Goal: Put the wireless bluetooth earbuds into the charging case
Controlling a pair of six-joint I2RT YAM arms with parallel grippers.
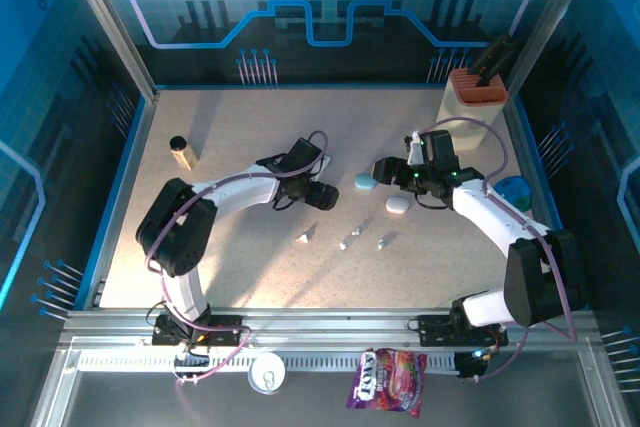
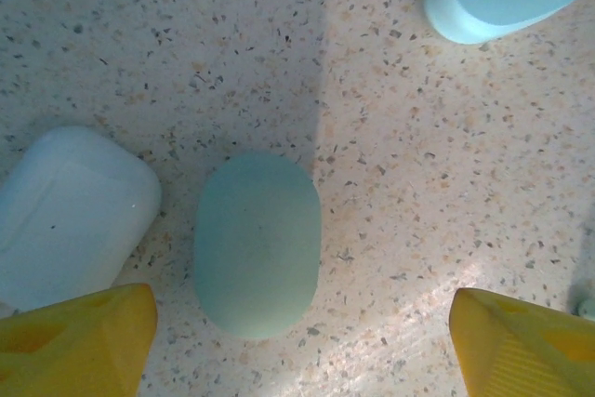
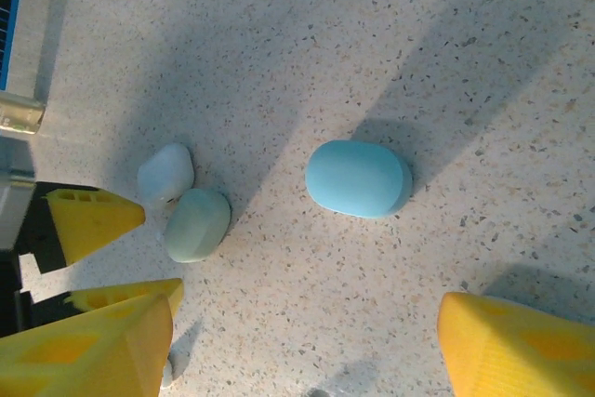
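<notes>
Left gripper [image 2: 297, 315] is held over a green case [image 2: 257, 244], jaws spread either side, white case [image 2: 70, 216] just beside. Right gripper [image 3: 307, 309] is seen with jaws spread, blue case [image 3: 358, 178] ahead. Earbuds [image 1: 345, 242] are scattered loose on the tabletop [image 1: 250, 267], outside the cases

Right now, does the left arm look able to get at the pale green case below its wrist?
Probably yes. The left gripper hangs open above the green case, its fingers to either side and nothing covering it. The white case lies close beside it, right by one finger, and might get bumped.
</notes>
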